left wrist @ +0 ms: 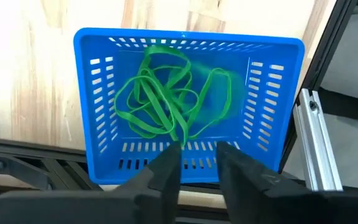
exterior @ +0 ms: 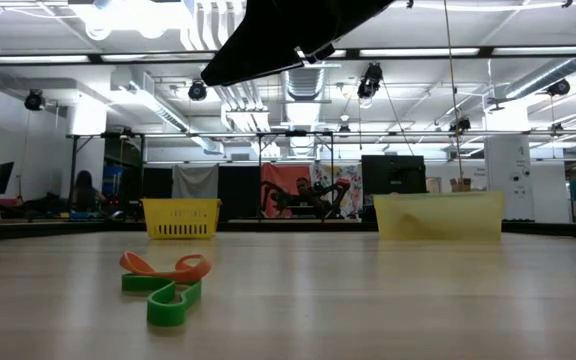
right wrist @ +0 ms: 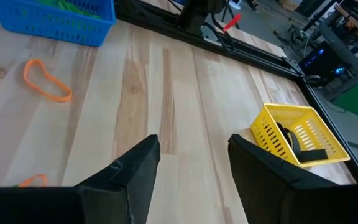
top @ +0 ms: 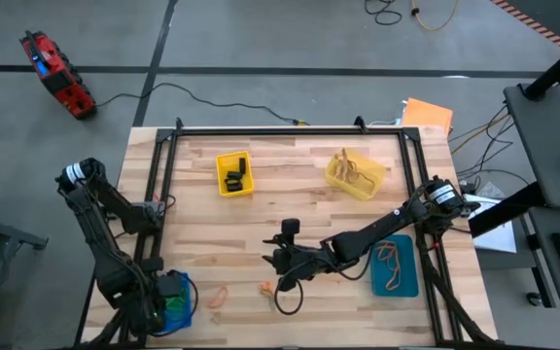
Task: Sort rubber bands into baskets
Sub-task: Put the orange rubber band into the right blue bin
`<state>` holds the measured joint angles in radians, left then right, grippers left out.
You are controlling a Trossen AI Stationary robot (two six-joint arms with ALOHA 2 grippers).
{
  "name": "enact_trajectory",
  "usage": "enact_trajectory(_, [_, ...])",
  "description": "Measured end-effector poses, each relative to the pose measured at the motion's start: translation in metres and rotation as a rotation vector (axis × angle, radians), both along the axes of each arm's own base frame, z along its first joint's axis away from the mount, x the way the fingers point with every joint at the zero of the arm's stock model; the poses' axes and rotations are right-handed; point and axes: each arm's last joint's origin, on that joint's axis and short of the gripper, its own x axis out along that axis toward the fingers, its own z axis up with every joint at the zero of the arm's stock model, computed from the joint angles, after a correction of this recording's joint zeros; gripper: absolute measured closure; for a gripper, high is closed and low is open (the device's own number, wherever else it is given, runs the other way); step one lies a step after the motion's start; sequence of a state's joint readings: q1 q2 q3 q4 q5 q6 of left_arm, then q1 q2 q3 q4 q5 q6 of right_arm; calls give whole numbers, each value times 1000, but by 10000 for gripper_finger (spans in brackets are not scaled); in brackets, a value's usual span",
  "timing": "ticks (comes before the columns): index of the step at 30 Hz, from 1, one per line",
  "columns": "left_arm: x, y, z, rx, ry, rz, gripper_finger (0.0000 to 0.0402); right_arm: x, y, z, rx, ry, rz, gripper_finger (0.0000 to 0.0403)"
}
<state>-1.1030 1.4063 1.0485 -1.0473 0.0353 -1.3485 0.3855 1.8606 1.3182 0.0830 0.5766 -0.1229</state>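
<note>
My left gripper (left wrist: 197, 163) hovers open, pointing down, over the near end of the bright blue basket (left wrist: 98, 93) at the table's near left corner (top: 175, 301). A tangle of green rubber bands (left wrist: 157, 102) lies in that basket; one strand runs close to a fingertip. My right gripper (right wrist: 194, 146) stands open above bare wood at mid-table (top: 278, 264). Loose orange bands (top: 218, 297) (right wrist: 46, 81) and a green one (exterior: 173, 300) lie on the table. The bright yellow basket (top: 233, 173) holds black bands, the pale yellow basket (top: 355, 175) tan ones, the teal basket (top: 395, 264) orange ones.
A black frame rail (top: 290, 130) borders the table, with an aluminium bar (left wrist: 312, 137) right beside the blue basket. A flat orange sheet (top: 428, 114) sits at the far right corner. Bare wood lies between the baskets and the loose bands.
</note>
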Motion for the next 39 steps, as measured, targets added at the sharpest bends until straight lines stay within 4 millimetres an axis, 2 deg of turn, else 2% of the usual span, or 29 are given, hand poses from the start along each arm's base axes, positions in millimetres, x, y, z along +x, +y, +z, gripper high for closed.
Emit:
enact_trajectory(4, [0,0,0,0,0,0,279,0,0,0,7,0,-4,216])
enact_trajectory(8, [1,0,1,6,-27,3,256,0,0,-1,32,-1,-7,216])
enact_trajectory(15, [18,-3,11,78,-369,31,251,-6,-1,-4,40,88,-33,216])
enact_trajectory(21, [47,-4,7,163,-544,-46,251,-24,-1,11,103,198,-64,216])
enact_trajectory(28, [74,1,-17,277,-498,-75,251,-58,1,28,202,251,-115,216])
enact_trajectory(35, [83,-9,-43,303,-419,-62,250,-80,19,27,241,285,-109,216])
enact_trajectory(39, [87,-16,-57,273,-374,-48,250,-103,29,34,273,341,-144,216])
